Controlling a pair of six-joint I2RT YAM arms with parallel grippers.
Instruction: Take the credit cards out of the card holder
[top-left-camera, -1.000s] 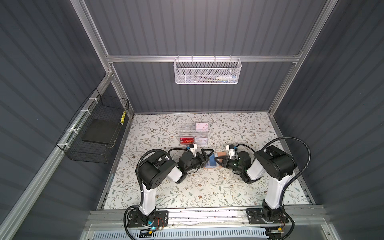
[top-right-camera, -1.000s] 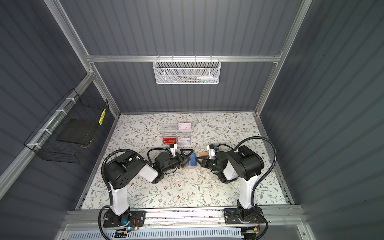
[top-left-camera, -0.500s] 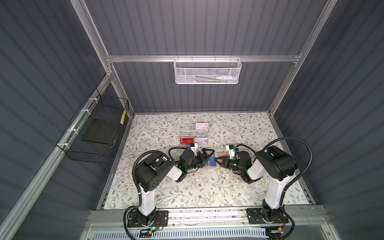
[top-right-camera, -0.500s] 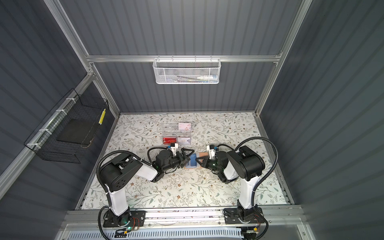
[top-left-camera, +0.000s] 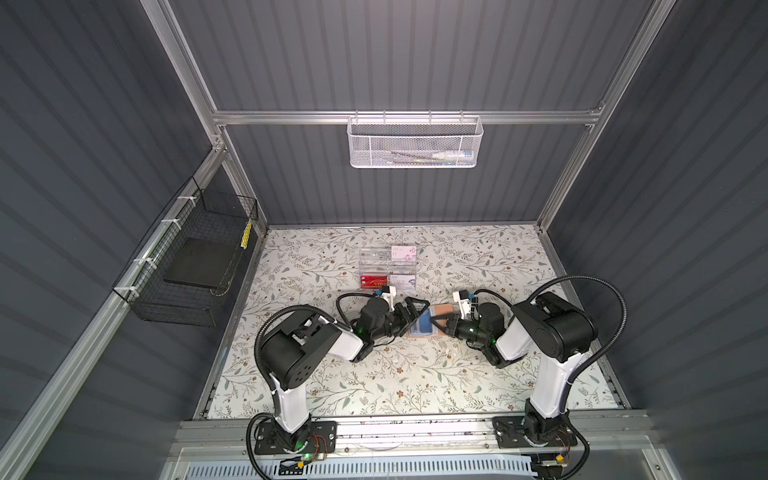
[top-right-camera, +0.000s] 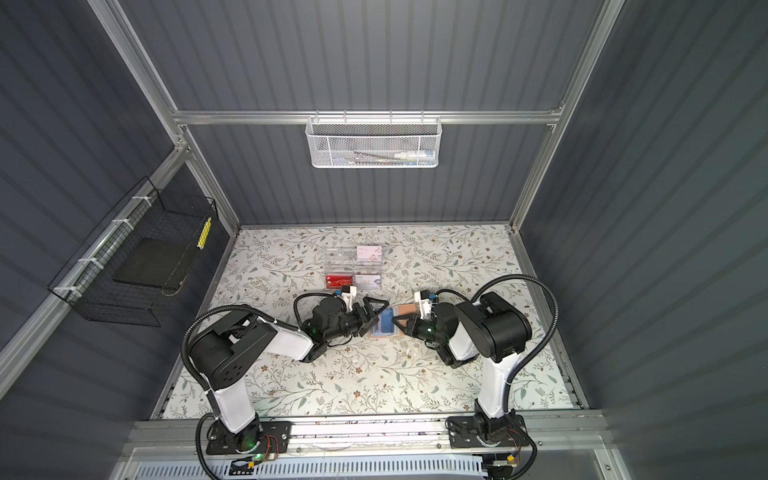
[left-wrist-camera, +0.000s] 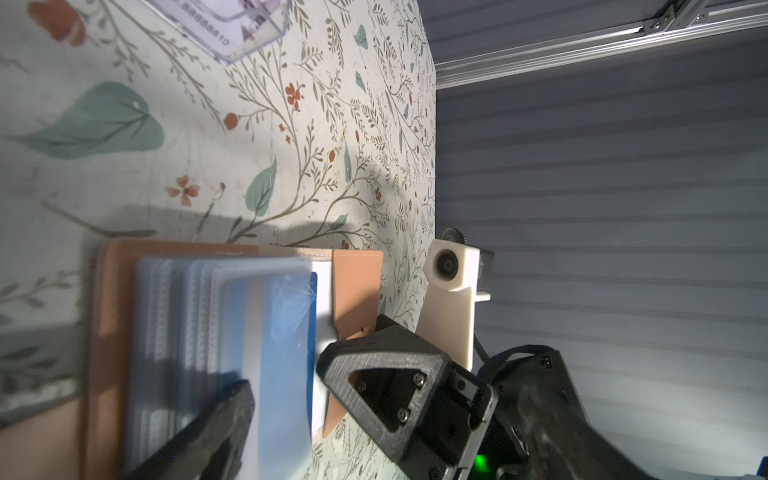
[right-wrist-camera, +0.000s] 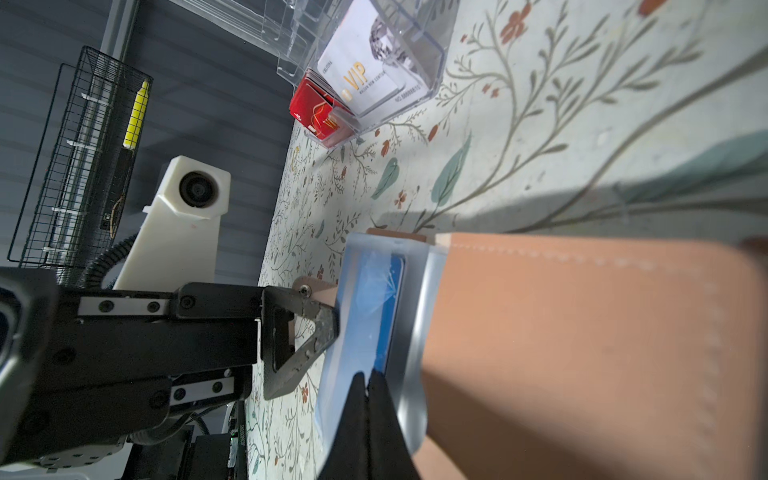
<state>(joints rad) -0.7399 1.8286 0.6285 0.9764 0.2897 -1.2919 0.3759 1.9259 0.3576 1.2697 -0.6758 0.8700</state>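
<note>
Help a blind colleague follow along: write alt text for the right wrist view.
The shut right gripper touches a clear sleeve holding a blue card in the tan card holder; the open left gripper sits opposite.

A floral-print table (top-left-camera: 374, 382) fills the booth's floor. Grey ribbed walls (top-left-camera: 395, 62) in an aluminium frame (top-left-camera: 291, 117) stand behind the table and at both its sides. Above the table's back edge a white mesh basket (top-left-camera: 411, 132) hangs from the frame. Left of the table hangs a black wire basket (top-left-camera: 174, 309). The light is even.
</note>
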